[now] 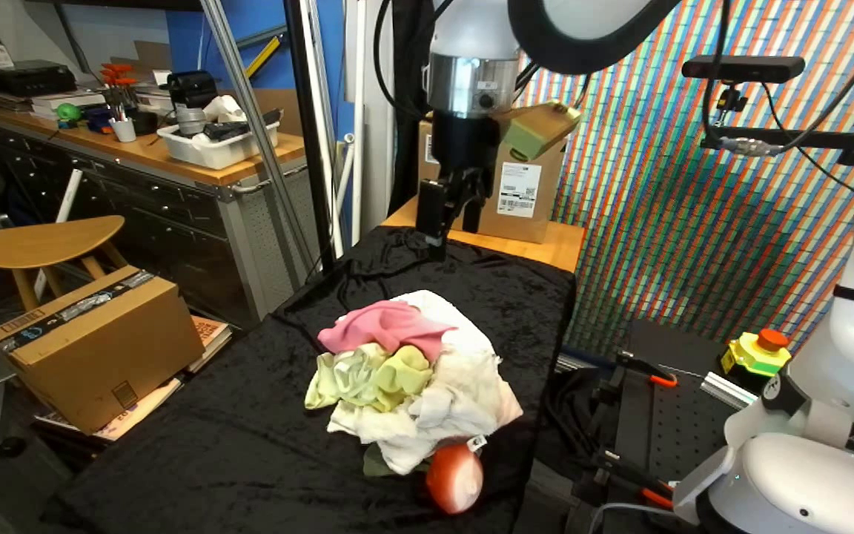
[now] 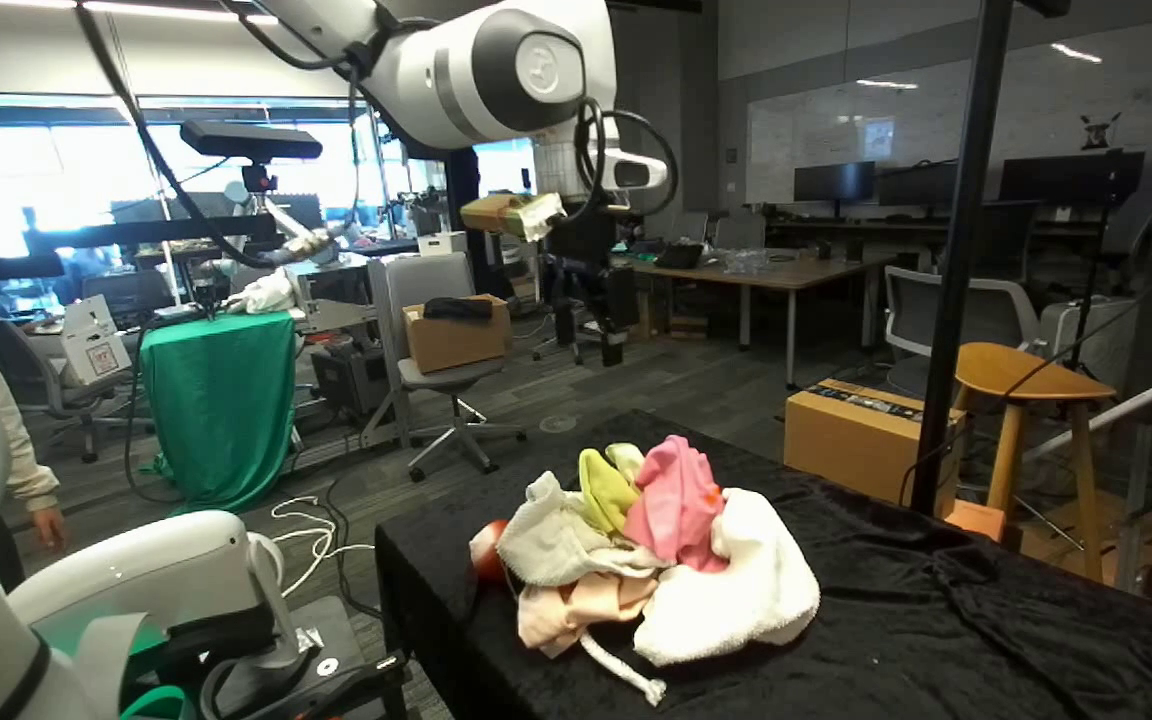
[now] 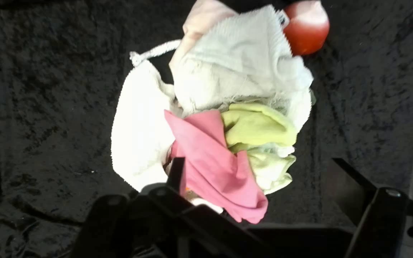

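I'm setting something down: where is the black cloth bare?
In an exterior view, the black cloth looks bare from the green rag toward the taped box, and from the white towel toward the labelled box. Crowded: the heap with rag, towel and pink cloth, a round red thing beside it.

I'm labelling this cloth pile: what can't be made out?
Dark green item: in an exterior view, partly under off-white cloth.
Edge of white cloth: wrist view, partly behind the pincer.
Tag: wrist view, lettering too small.
Person: in an exterior view, head cut off by the edge.
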Tool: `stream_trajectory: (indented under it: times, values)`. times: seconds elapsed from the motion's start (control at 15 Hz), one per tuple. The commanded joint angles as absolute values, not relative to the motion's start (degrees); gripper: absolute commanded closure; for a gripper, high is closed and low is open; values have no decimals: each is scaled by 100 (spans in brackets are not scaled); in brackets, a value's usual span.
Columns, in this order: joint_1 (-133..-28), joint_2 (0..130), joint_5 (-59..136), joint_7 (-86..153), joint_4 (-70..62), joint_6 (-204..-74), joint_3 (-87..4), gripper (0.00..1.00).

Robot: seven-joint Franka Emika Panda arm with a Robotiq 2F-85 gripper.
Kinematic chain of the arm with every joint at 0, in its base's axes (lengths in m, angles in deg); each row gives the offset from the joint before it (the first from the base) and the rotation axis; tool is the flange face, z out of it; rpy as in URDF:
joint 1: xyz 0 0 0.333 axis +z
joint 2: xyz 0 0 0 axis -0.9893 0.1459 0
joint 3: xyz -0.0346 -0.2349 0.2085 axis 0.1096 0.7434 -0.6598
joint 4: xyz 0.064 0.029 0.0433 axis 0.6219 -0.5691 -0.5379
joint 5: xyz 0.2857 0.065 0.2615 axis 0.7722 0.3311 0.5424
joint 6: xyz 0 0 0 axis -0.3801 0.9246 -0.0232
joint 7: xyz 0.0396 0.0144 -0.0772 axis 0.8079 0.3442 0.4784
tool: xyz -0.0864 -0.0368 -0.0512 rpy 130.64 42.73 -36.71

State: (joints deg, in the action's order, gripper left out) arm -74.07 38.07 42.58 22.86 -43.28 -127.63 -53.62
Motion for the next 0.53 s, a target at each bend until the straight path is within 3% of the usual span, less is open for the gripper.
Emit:
stream_trajectory:
  times: [0.0, 0.47]
  values:
    - [-7266, 2509, 4658, 2631, -4991, -12230, -5407, 0]
    - [-7010, 413, 4675, 2966, -6255, -11899, -5424, 0]
